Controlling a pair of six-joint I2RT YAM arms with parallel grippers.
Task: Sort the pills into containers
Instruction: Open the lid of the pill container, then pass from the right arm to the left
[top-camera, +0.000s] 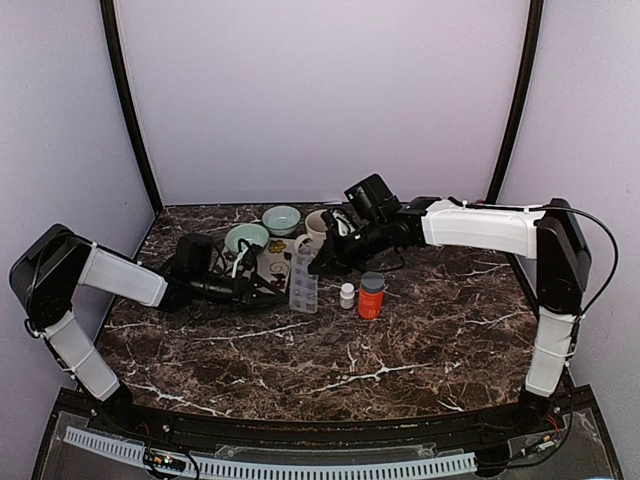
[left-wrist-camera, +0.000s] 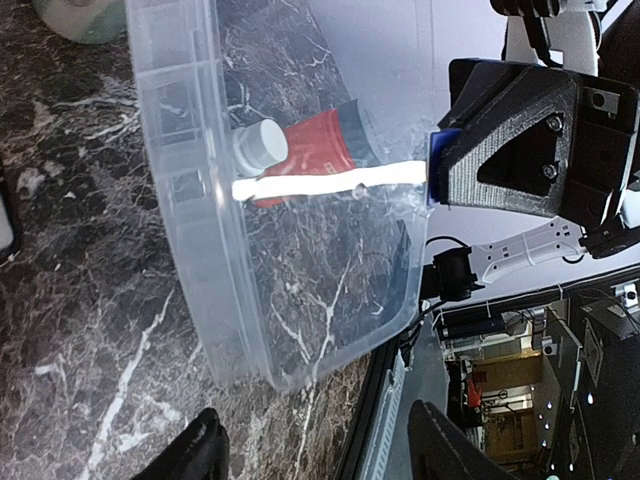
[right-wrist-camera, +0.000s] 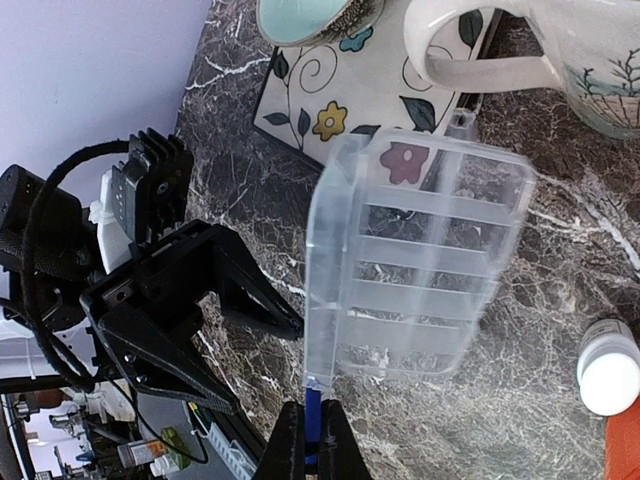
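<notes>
Right wrist view gave me the clearest look at the pill organiser (right-wrist-camera: 420, 270): a clear, ribbed box held up in the air, and its compartments looked empty as far as I could tell. The right gripper (right-wrist-camera: 311, 420) was pinched narrow on the organiser's edge, blue pad against the plastic. Facing the organiser from the opposite side, the left gripper (left-wrist-camera: 315, 445) stood wide and held nothing, its jaws close to the box but apart from it.

Just beside the organiser, on the right arm's side, stood a small white bottle (top-camera: 347, 295) and an orange bottle (top-camera: 371, 296). Behind the organiser lay a floral mat (right-wrist-camera: 340, 110), with a mug (top-camera: 316, 228) and a pale green bowl (right-wrist-camera: 310, 15) at it. I saw no loose pills.

I judged the step to be passing the organiser from the left gripper to the right one, with sorting itself not yet begun. Next, the right gripper would need to carry the light box away from the left one and set it down, before either arm went for a bottle.
</notes>
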